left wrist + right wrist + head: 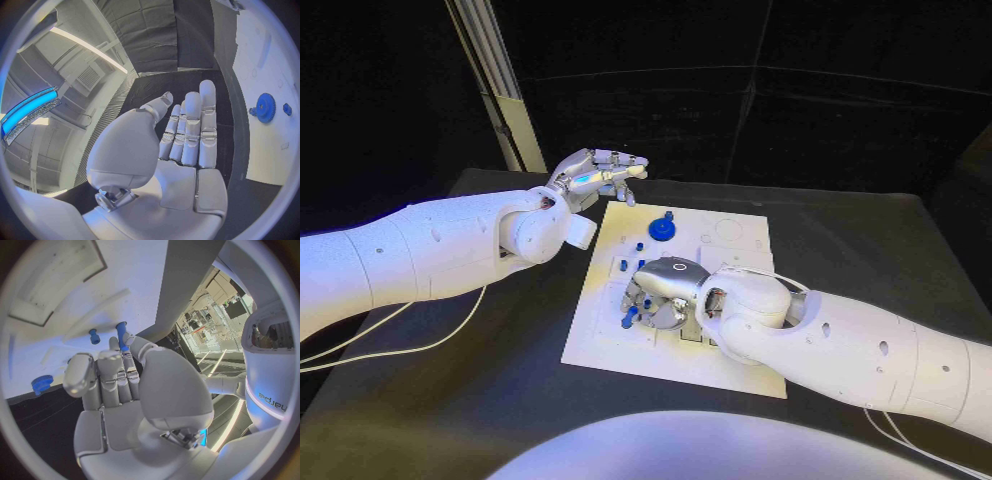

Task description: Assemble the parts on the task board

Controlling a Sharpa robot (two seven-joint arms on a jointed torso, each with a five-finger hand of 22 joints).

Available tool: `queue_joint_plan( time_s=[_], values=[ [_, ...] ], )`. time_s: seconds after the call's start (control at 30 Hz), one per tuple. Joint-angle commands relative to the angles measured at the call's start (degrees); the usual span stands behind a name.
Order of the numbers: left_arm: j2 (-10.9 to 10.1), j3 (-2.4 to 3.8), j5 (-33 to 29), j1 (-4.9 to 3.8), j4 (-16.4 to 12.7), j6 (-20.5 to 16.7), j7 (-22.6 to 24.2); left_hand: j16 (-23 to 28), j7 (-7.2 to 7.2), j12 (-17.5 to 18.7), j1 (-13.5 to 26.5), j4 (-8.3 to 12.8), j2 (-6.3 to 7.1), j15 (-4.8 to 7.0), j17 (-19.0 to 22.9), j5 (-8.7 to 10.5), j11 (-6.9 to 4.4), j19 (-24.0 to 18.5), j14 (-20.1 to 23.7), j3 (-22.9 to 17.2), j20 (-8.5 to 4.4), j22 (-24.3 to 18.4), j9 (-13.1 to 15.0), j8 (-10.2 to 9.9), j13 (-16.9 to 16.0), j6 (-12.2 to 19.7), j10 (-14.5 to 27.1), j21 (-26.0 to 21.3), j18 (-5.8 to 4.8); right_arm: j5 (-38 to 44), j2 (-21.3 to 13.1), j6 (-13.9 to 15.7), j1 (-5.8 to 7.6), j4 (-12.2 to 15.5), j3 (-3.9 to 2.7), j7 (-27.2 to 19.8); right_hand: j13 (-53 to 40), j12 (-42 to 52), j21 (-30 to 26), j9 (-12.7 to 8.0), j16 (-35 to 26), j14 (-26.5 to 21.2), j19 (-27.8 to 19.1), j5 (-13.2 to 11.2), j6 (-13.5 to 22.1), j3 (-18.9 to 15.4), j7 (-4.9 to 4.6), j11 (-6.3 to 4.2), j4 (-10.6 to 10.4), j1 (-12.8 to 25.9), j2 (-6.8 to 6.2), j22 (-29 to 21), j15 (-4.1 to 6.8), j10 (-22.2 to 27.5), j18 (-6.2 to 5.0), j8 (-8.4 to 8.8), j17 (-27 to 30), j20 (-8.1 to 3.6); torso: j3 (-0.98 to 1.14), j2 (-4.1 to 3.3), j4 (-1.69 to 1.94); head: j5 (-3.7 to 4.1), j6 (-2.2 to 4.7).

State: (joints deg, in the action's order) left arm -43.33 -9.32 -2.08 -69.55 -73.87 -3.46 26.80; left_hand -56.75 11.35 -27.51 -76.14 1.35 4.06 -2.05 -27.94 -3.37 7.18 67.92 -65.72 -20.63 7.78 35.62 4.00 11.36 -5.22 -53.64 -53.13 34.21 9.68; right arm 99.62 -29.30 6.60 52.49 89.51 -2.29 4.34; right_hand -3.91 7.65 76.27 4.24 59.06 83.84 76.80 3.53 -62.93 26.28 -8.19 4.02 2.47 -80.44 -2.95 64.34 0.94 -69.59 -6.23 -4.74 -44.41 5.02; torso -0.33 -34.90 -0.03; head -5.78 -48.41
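Item: blue peg (pixel 121 335), small, light, stiff, prob slippery; I'd pinch mid-shaft. R hand (pixel 672 290) over board (pixel 733 360), grip can't tell. L hand (pixel 596 175) part open, empty.

L hand (pixel 599 177) raised, fingers straight, close together, holding nothing; R hand (pixel 671 290) also raised, palm down, fingers curled.

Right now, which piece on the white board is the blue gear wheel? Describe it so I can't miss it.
Find the white rectangular task board mid-table, then its far end near the left hand. The round blue toothed gear wheel lies there flat; unlike the slim blue pegs closer to the right hand, it is wide and disc-shaped.
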Motion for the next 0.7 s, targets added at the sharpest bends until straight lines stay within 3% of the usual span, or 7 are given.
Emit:
queue_joint_plan(
  time_s=[0.03, 0.3, 0.53, 0.63, 0.7],
  values=[
    [0.04, 0.05, -0.21, -0.08, -0.04, 0.65, 0.22, -0.33, 0.08, -0.29, -0.07, 0.3, -0.69, -0.07, 0.06, -0.05, -0.04, 0.13, 0.29, 0.01, -0.13, -0.06, -0.07, 0.21, 0.06, 0.27, 0.25, -0.26, 0.78, 1.95, 0.24, -1.61, 0.08, 0.07, -0.01, 1.05, -0.05, -0.37, 0.33, 0.05, 0.3, -0.02, 0.06, 0.19, 0.02, 0.42, -0.38, 0.23, 0.0, 0.09, -0.35, -0.08, -0.23, -0.07, 0.89, 0.07, 0.05, 0.25, -0.01, -0.04, 0.01, -0.04, -0.06],
    [0.09, 0.05, -0.21, -0.08, 0.02, 0.67, 0.19, -0.33, 0.08, -0.29, -0.07, 0.3, -0.69, -0.07, 0.06, -0.05, -0.04, 0.13, 0.29, 0.01, -0.13, -0.06, -0.07, 0.21, 0.06, 0.27, 0.25, -0.26, 0.78, 3.53, 0.73, -1.25, 0.07, 0.52, 0.76, 1.16, -0.05, -0.37, 0.33, 0.05, 0.3, -0.02, 0.06, 0.19, 0.02, 0.42, -0.38, 0.23, 0.0, 0.09, -0.35, -0.08, -0.23, -0.07, 0.89, 0.07, 0.05, 0.25, 0.0, -0.01, 0.0, -0.09, -0.07],
    [0.16, 0.05, -0.21, -0.08, 0.11, 0.72, 0.18, -0.33, 0.08, -0.29, -0.07, 0.3, -0.69, -0.07, 0.06, -0.05, -0.04, 0.13, 0.29, 0.01, -0.13, -0.06, -0.07, 0.21, 0.06, 0.27, 0.25, -0.26, 0.78, 4.17, 1.11, -0.43, 0.07, 0.77, 0.96, 0.92, 0.03, -0.92, 0.17, -0.12, 0.17, -0.22, -0.26, 0.13, 0.62, 0.5, -0.55, 0.41, -0.01, 0.85, -0.95, -0.43, -0.37, 0.45, 0.8, 0.57, 0.44, 0.38, 0.01, 0.0, -0.01, -0.07, -0.02],
    [0.19, 0.05, -0.21, -0.08, 0.14, 0.74, 0.16, -0.33, 0.08, -0.29, -0.07, 0.3, -0.69, -0.07, 0.06, -0.05, -0.04, 0.13, 0.29, 0.01, -0.13, -0.06, -0.07, 0.21, 0.06, 0.27, 0.25, -0.26, 0.78, 4.0, 1.15, 0.2, 0.07, 0.7, 0.99, 0.82, 0.36, -3.18, -1.42, -0.69, -1.69, -1.17, -2.0, 0.54, 4.53, 0.3, -2.13, 1.86, -0.5, 2.7, -2.63, -3.26, -1.53, 4.37, 0.33, 1.36, 3.07, 1.16, -0.01, -0.02, 0.0, -0.03, 0.04],
    [0.21, 0.05, -0.21, -0.08, 0.16, 0.76, 0.15, -0.33, 0.08, -0.29, -0.07, 0.3, -0.69, -0.07, 0.06, -0.05, -0.04, 0.13, 0.29, 0.01, -0.13, -0.06, -0.07, 0.21, 0.06, 0.27, 0.25, -0.26, 0.78, 3.74, 1.15, 0.92, 0.08, 0.65, 1.01, 0.63, 0.43, -4.05, -2.95, -0.69, -2.54, -1.6, -3.52, 0.73, 7.0, -0.26, -2.65, 2.7, -0.72, 3.67, -3.73, -5.85, -2.12, 7.07, -0.2, 1.35, 4.27, 1.73, 0.0, -0.01, -0.02, -0.02, 0.11]
  ],
)
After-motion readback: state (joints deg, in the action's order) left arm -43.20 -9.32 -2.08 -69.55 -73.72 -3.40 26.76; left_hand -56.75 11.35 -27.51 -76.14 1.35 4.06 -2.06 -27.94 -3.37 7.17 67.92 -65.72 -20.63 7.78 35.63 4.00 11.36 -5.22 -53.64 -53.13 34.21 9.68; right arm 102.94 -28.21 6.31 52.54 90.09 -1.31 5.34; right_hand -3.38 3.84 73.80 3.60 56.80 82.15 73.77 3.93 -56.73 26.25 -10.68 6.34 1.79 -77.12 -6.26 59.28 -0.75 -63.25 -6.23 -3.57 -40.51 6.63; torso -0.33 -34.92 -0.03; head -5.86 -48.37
